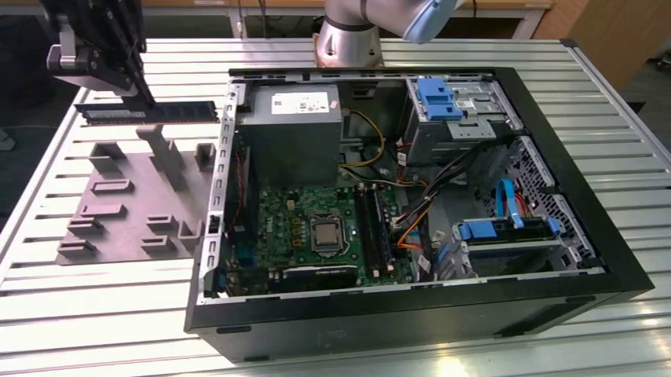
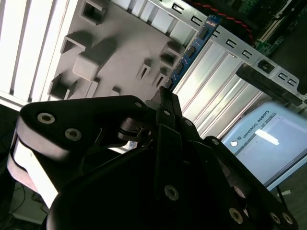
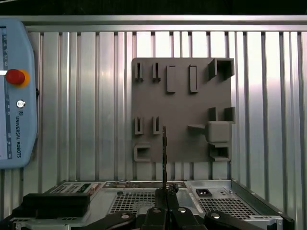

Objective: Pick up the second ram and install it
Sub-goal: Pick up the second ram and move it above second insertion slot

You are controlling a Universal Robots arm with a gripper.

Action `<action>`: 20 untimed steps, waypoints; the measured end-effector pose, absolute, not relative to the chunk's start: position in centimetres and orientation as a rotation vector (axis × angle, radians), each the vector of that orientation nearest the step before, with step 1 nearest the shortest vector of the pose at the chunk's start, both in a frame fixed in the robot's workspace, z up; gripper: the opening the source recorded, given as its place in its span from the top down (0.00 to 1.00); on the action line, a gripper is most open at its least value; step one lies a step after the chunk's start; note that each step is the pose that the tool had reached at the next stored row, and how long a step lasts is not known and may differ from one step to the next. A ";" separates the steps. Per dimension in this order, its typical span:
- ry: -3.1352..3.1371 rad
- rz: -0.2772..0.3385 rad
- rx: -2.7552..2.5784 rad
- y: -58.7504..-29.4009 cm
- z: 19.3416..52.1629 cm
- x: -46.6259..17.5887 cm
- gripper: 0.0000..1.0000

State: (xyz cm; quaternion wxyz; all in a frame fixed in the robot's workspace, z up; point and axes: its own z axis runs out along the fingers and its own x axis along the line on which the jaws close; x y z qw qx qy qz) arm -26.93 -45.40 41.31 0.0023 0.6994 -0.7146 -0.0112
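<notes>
My gripper (image 1: 134, 100) hangs above the far end of the grey moulded tray (image 1: 126, 228), at the exterior view's left. It is shut on the second ram (image 1: 147, 112), a thin dark board with black chips held level and clear of the tray. In the second wrist view the ram (image 2: 192, 48) runs out from the gripper (image 2: 164, 93) over the tray (image 2: 120, 38). The first wrist view shows the ram (image 3: 164, 153) edge-on as a thin line rising from the gripper (image 3: 165, 191) in front of the tray (image 3: 182, 115).
An open computer case (image 1: 587, 259) lies on the slatted table to the exterior view's right of the tray, with the motherboard (image 1: 304, 220) and its long black slots (image 1: 372, 228) inside. A teach pendant (image 3: 14, 96) lies on the table beside the tray.
</notes>
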 end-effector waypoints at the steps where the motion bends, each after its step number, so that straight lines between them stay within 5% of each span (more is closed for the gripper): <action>1: -2.242 -0.035 2.194 -45.4 41.3 -26.8 0.89; 20: -2.242 -0.035 2.194 -45.4 41.3 -23.3 0.89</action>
